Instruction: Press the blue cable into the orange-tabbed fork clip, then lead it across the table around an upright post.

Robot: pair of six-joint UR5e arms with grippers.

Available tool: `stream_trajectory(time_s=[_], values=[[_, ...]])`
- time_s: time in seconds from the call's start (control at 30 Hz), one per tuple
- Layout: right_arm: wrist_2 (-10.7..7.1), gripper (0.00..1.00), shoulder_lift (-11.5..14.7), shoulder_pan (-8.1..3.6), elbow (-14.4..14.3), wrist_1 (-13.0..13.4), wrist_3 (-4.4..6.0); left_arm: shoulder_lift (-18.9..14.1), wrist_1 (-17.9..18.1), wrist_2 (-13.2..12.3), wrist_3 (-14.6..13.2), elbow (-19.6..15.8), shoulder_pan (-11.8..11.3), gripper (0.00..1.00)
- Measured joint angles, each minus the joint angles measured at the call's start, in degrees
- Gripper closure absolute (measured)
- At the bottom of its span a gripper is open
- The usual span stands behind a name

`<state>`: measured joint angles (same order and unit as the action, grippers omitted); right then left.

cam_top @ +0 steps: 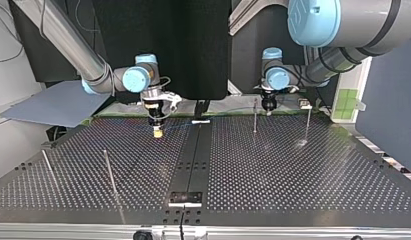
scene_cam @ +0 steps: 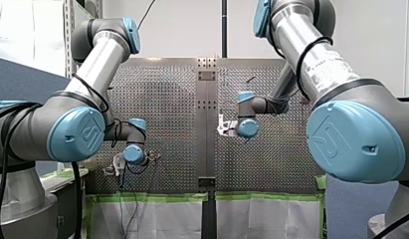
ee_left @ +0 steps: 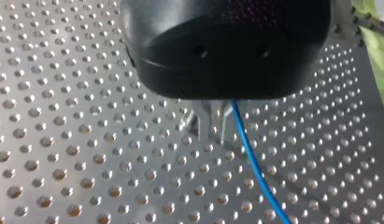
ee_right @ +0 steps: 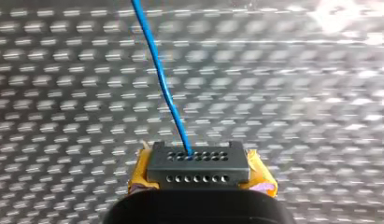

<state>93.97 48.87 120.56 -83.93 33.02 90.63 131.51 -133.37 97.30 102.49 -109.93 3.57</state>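
One blue cable (ee_right: 157, 79) — pinched by right gripper (ee_right: 199, 164) | passing left gripper (ee_left: 211, 127)

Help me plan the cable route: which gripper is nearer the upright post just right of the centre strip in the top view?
Left. My left gripper hangs just beside the post, toward the view's right; my right gripper is beyond the centre strip, at the view's left.

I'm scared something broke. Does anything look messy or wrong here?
Nothing looks broken or spilled. The blue cable runs unbroken out from my right arm's jaws, shut on it, over the table.
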Motion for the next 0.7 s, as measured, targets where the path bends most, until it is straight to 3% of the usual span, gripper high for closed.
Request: stream_trajectory(time_s=[0.03, 0.07, 0.1, 0.13, 0.2, 0.3, 0.5, 0.7], values=[[-0.07, 1.00, 0.55, 0.00, 0.12, -0.11, 0.03, 0.00, -0.02, -0.31, 0.08, -0.01, 0.07, 0.59], [-0.13, 1.00, 1.12, 0.00, 0.26, -0.29, 0.06, 0.00, -0.03, -0.48, 0.14, -0.01, 0.12, 0.44], [-0.18, 1.00, 1.89, -0.01, 0.49, -0.60, 0.06, 0.02, -0.04, -0.61, 0.23, 0.00, 0.15, 0.35], [-0.21, 1.00, 2.47, -0.01, 0.68, -0.90, 0.05, 0.02, -0.07, -0.70, 0.37, -0.02, 0.18, 0.35], [-0.24, 1.00, 3.83, -0.01, 1.10, -1.61, -0.01, 0.02, -0.23, -0.61, 0.56, -0.06, 0.20, 0.12], [-0.26, 1.00, 5.69, -0.01, 1.54, -2.23, -0.09, 0.03, -0.47, 0.32, 0.74, -0.28, 0.20, 0.05], [-0.32, 1.00, 9.15, 0.06, 2.37, -3.30, -0.28, 0.01, -0.49, 2.20, 0.85, -0.68, 0.06, 0.03], [-0.42, 1.00, 12.79, 0.00, 3.66, -4.54, -0.39, 0.04, -0.32, 0.52, 1.29, -0.71, 0.02, 0.03]])
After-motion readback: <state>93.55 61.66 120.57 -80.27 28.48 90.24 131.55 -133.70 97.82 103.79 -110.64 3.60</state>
